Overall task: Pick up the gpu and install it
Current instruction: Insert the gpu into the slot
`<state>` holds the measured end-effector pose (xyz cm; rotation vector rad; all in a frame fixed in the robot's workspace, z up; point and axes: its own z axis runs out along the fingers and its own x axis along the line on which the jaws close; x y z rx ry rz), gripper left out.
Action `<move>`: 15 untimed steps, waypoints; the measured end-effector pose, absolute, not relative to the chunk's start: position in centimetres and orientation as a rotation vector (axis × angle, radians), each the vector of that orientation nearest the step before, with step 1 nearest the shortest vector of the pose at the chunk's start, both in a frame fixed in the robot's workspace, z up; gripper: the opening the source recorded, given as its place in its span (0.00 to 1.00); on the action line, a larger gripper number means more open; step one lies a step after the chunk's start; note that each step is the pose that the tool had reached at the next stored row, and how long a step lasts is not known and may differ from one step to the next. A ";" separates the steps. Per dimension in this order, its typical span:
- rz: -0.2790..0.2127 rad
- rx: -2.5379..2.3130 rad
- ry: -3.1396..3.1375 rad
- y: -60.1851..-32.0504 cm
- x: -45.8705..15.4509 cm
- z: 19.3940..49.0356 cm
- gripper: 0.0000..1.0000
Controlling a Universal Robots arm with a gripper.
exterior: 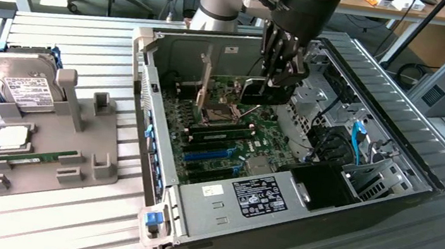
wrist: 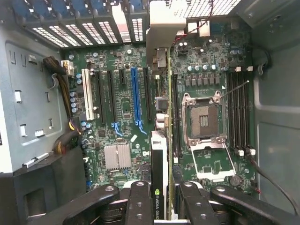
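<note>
The gripper is clamped on the gpu, holding it on edge low over the motherboard. This is inside the open computer case, which lies toward the tabletop's edge on the exterior view's right. The card's silver bracket faces the rear slot covers. To seat it well, I judge the card must be upright, parallel to the long black slot beside it, and pressed down evenly, clear of the CPU socket.
</note>
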<state>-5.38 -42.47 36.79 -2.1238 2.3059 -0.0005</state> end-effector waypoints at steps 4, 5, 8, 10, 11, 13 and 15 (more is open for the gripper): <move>-0.002 -2.123 2.305 -42.5 -5.5 36.2 0.27; -0.002 -2.123 2.305 -42.5 -5.6 36.1 0.27; -0.003 -2.123 2.305 -42.5 -5.8 35.7 0.27; -0.004 -2.122 2.304 -42.5 -5.9 35.3 0.27; -0.004 -2.122 2.304 -42.5 -5.9 35.2 0.27; -0.005 -2.122 2.304 -42.5 -6.0 34.9 0.27; -0.005 -2.122 2.304 -42.5 -6.1 34.8 0.27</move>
